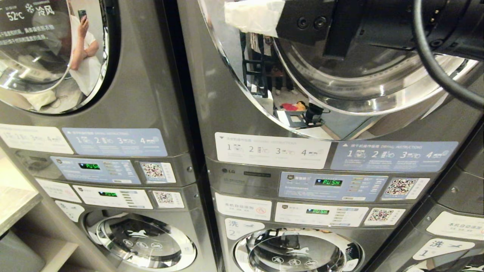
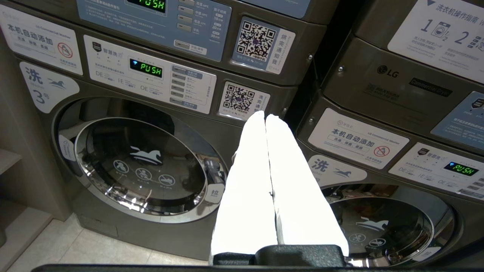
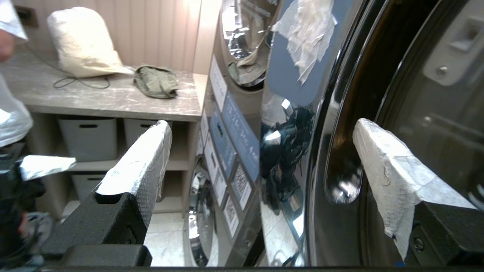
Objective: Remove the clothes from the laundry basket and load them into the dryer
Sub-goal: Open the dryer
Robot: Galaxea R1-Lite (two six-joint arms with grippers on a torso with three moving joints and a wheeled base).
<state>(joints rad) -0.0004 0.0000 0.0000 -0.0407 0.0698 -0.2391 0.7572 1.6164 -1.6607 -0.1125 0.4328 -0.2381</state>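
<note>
The right gripper [image 3: 261,151] hangs at the upper dryer's door [image 3: 340,124], white-padded fingers [image 3: 140,158] spread wide and empty — probably lined up to catch the door's edge. The left gripper [image 2: 266,117], pads pressed together, idles low before the washers [image 2: 140,166]. A green cloth and a white bag are visible on the counter — the drum's contents can't be seen.

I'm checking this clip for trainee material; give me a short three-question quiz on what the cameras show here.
1. True or false: the right gripper holds a garment.
2. The left gripper is: A) wide open B) shut and empty C) shut on a sock.
3. What word glows green on the control panels?

Key:
1. False; its fingers stand wide apart beside the dryer door, with nothing between them.
2. B.
3. PUSH.
</note>
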